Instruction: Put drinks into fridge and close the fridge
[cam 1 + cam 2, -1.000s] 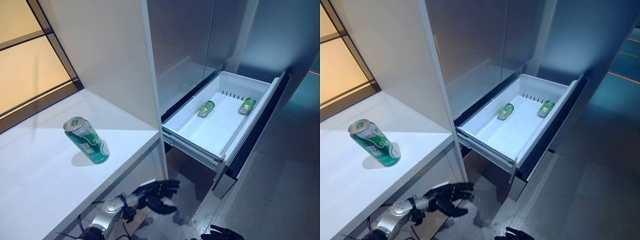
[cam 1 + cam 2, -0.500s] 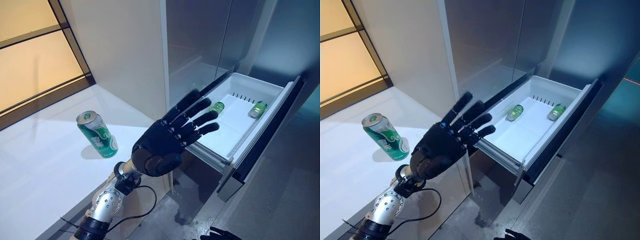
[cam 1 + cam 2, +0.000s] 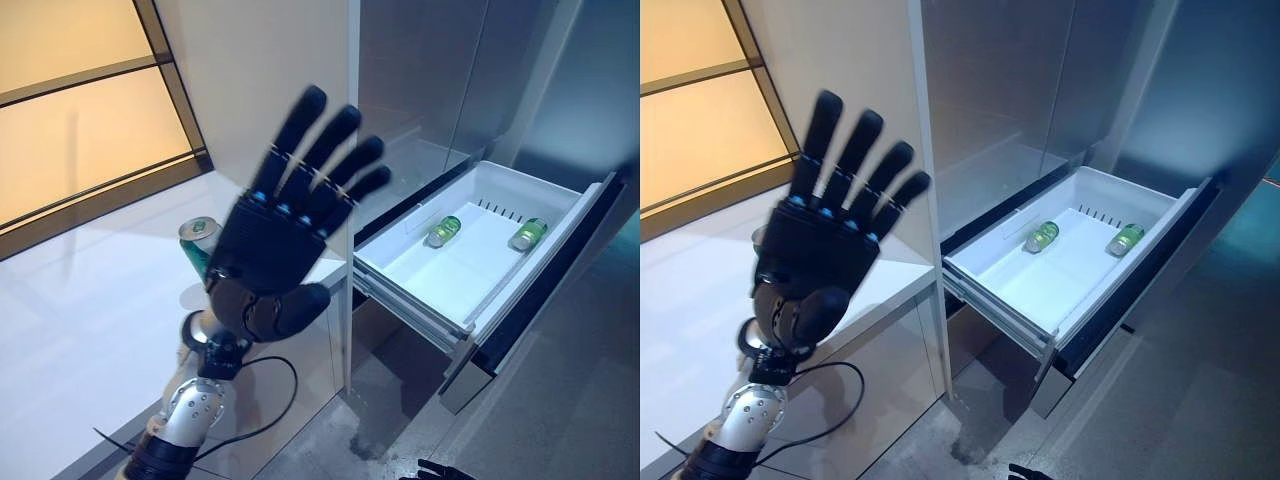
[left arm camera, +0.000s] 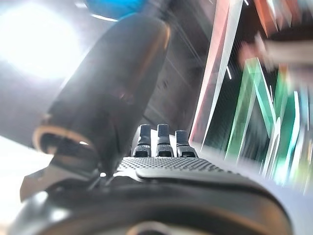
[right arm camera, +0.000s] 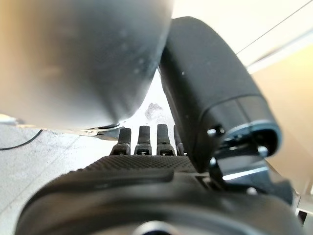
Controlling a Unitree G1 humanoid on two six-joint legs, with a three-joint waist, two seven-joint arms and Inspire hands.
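Note:
A green can (image 3: 199,238) stands upright on the white counter (image 3: 80,330); my left hand hides most of it. My left hand (image 3: 275,240) is raised above the counter's front edge, open and empty, with its fingers (image 4: 158,141) spread and straight. The white fridge drawer (image 3: 478,182) is pulled out at the right. Two green cans (image 3: 443,231) (image 3: 527,234) lie on their sides at its far end. My right hand (image 5: 142,171) hangs low over the floor with its fingers straight and holds nothing; its tip shows at the bottom edge (image 3: 1025,472).
The grey upper fridge doors (image 3: 420,90) above the drawer are closed. A white wall panel (image 3: 250,70) stands between counter and fridge. A window (image 3: 80,120) runs along the counter's far side. Grey floor (image 3: 560,400) lies beside the drawer.
My left hand has risen from below the counter's edge to high in front of the can, fingers spread. The camera has shifted, so the whole scene sits further right.

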